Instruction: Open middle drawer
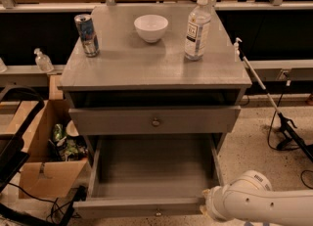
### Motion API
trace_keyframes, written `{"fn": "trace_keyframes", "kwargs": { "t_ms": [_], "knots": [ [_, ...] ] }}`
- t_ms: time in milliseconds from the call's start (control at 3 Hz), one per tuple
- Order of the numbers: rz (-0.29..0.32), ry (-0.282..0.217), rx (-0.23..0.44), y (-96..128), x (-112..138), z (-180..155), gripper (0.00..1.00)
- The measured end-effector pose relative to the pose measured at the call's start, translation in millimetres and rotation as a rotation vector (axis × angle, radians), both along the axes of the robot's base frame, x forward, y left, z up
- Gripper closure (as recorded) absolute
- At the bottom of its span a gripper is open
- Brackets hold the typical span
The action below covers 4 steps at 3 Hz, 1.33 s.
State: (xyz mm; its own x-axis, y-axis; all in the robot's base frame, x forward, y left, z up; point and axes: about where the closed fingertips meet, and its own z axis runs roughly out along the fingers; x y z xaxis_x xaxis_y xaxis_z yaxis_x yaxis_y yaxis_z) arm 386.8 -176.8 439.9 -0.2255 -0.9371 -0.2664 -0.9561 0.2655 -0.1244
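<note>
1 grey wooden middle drawer [195,120], round metal knob [155,121] centred, sits shut above the pulled-out bottom drawer [142,207]. The gripper [209,208] on the white arm [264,203] hangs by that lower front's right corner, its grip untellable; it likely must rise for the knob.

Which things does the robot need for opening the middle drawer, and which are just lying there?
Needed: middle drawer, its knob, gripper by the open bottom drawer.
Lying about: can, bowl, water bottle, cardboard box.
</note>
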Motion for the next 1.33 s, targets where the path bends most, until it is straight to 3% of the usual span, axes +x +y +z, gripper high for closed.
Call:
{"fn": "trace_keyframes", "kwargs": {
  "t_ms": [1000,1333],
  "knots": [
    [0.001,0.001,0.0,0.4,-0.4,-0.5,0.07],
    [0.002,0.002,0.0,0.7,-0.7,-0.8,0.0]
  ]
}}
